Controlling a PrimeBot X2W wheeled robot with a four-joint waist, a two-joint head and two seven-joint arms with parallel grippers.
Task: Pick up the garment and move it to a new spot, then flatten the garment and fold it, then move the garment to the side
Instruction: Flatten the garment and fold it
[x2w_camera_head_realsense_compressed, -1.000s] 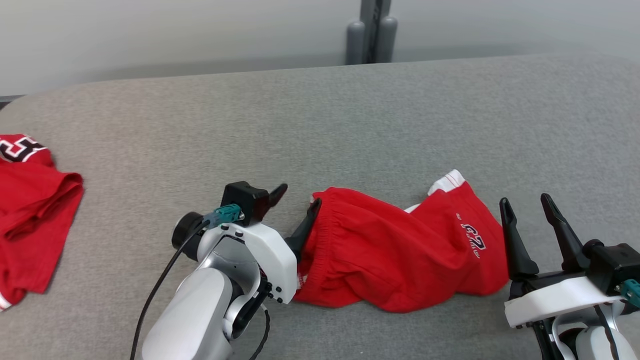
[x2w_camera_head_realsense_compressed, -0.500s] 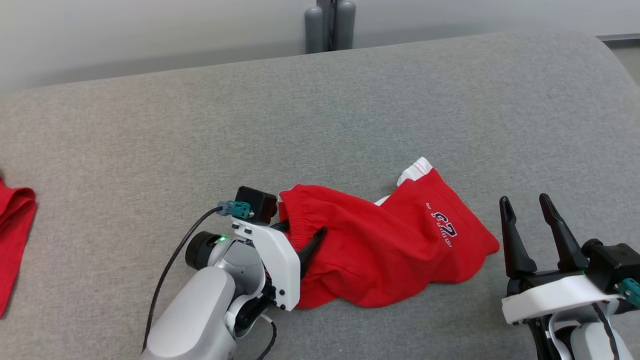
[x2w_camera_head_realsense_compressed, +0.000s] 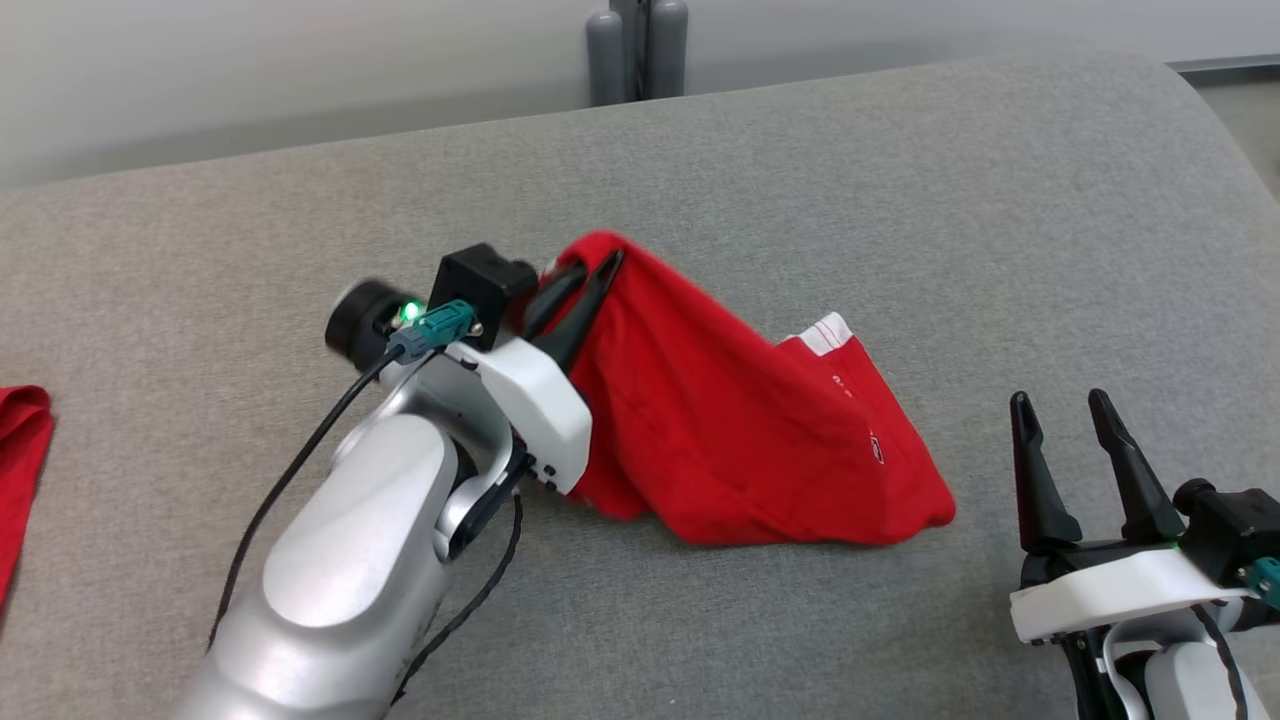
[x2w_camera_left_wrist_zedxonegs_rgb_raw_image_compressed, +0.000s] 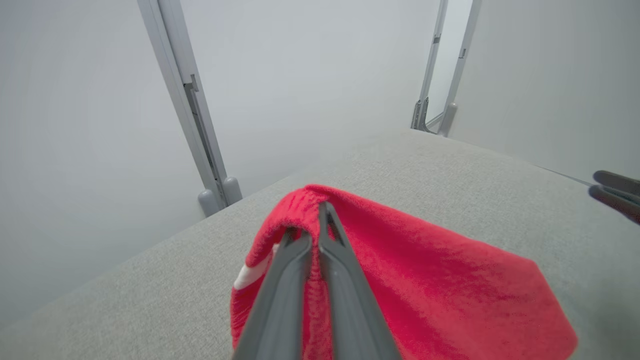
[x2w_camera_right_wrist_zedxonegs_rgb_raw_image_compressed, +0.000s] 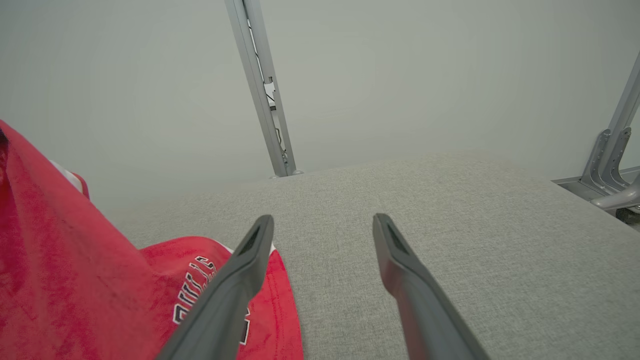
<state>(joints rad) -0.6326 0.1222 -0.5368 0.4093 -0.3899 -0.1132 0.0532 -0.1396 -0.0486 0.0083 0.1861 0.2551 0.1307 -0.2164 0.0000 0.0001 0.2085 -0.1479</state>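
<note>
The garment (x2w_camera_head_realsense_compressed: 760, 440) is red knit cloth with a white, red-striped band at one hem and dark, white-edged lettering near its lower right part, which shows most clearly in the right wrist view (x2w_camera_right_wrist_zedxonegs_rgb_raw_image_compressed: 75, 290). It sits in the middle of the grey padded table (x2w_camera_head_realsense_compressed: 900, 200), one end held up in a peak and the rest draped down in a slanting sheet whose lower edge rests on the table.

Its long axis runs from the pinched peak at the upper left of the head view down to a corner at the lower right, which points toward the right gripper and lies near it without touching.

The left gripper (x2w_camera_head_realsense_compressed: 590, 268) is closed tight on the top fold of the cloth, and in its own wrist view (x2w_camera_left_wrist_zedxonegs_rgb_raw_image_compressed: 307, 220) the two fingers meet with red fabric curling over their tips. The right gripper (x2w_camera_head_realsense_compressed: 1059, 400) stands with its fingers spread wide and nothing between them, well above the table beside the garment's corner (x2w_camera_right_wrist_zedxonegs_rgb_raw_image_compressed: 324, 219).

Counted: two grippers, one table, and two red cloth pieces, the second (x2w_camera_head_realsense_compressed: 20, 450) at the far left edge, well apart from the first
</note>
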